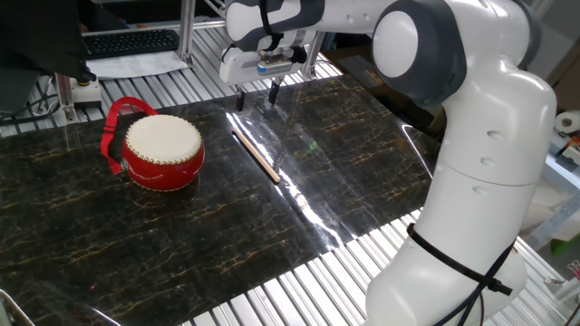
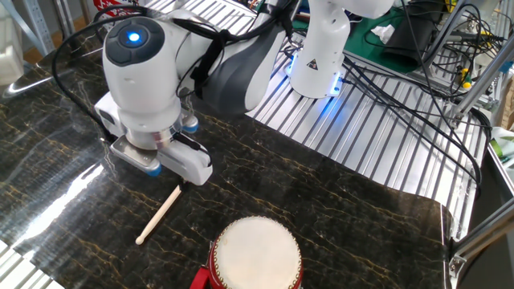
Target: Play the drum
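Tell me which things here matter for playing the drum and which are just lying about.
For the job:
- drum, upright on the dark mat, untouched
- wooden stick, lying flat beside the drum
- gripper, fingers apart, above the stick's far end

Just lying about:
- keyboard and papers behind the table
- cables near the robot's base
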Action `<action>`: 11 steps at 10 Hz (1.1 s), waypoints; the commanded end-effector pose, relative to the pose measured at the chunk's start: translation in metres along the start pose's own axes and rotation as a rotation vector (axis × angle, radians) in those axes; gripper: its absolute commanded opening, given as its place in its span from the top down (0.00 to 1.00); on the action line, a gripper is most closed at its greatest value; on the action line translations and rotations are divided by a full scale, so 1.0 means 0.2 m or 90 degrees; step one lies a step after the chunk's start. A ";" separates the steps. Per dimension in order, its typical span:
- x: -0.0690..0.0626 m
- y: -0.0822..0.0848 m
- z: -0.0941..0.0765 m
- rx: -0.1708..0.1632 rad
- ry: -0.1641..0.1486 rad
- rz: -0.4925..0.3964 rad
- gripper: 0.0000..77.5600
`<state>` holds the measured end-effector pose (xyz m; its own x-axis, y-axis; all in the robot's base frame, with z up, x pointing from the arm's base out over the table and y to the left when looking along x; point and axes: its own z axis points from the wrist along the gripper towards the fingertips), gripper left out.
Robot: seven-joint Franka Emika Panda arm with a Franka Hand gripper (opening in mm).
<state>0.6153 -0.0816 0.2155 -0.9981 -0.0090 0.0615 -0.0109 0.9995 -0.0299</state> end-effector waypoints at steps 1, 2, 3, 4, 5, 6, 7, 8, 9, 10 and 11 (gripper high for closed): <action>0.00 -0.02 0.02 0.002 0.002 0.004 0.00; 0.01 -0.02 0.04 0.002 0.000 0.004 0.00; 0.02 -0.02 0.06 0.001 0.000 0.005 0.00; 0.04 -0.03 0.08 0.001 0.000 0.005 0.00; 0.06 -0.03 0.09 0.000 -0.001 0.005 0.00; 0.07 -0.03 0.10 -0.001 -0.001 0.006 0.00; 0.07 -0.04 0.12 -0.001 -0.001 0.005 0.00; 0.07 -0.04 0.20 -0.008 -0.007 -0.003 0.00; 0.08 -0.05 0.27 -0.017 -0.016 -0.004 0.00; 0.08 -0.07 0.32 -0.015 -0.022 -0.008 0.00; 0.09 -0.08 0.35 -0.011 -0.024 -0.010 0.00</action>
<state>0.5985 -0.0908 0.1769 -0.9986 -0.0089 0.0522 -0.0099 0.9998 -0.0192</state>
